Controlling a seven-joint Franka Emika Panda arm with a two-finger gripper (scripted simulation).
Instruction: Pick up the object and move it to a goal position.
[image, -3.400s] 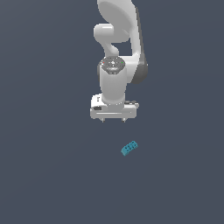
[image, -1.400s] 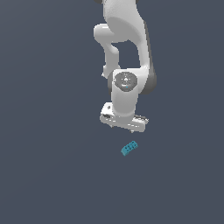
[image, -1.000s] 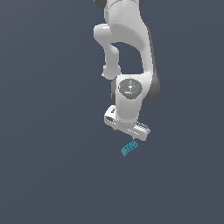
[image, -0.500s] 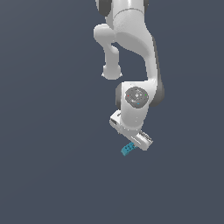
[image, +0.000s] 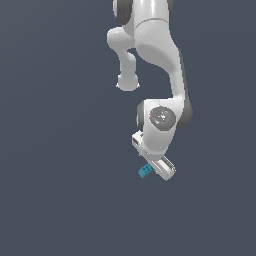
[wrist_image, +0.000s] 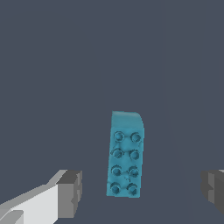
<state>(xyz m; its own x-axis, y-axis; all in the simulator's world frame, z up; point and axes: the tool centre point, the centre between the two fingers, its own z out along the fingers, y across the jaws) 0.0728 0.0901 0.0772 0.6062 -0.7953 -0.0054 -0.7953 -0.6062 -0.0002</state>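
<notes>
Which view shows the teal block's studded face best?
The wrist view: the teal block lies unobstructed between the open fingers, its studs in two rows. In the exterior view the block is a small sliver partly hidden behind the gripper.

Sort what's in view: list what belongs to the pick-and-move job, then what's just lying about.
Belongs to the job:
- teal block, between the open fingers
- gripper, over the block

Just lying about:
- nothing else visible; only the plain dark floor

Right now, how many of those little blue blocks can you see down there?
1. The single teal block lies studs-up between the open gripper's two fingers, touching neither. In the exterior view, the gripper partly covers the block. No others show, though the arm could hide something.
</notes>
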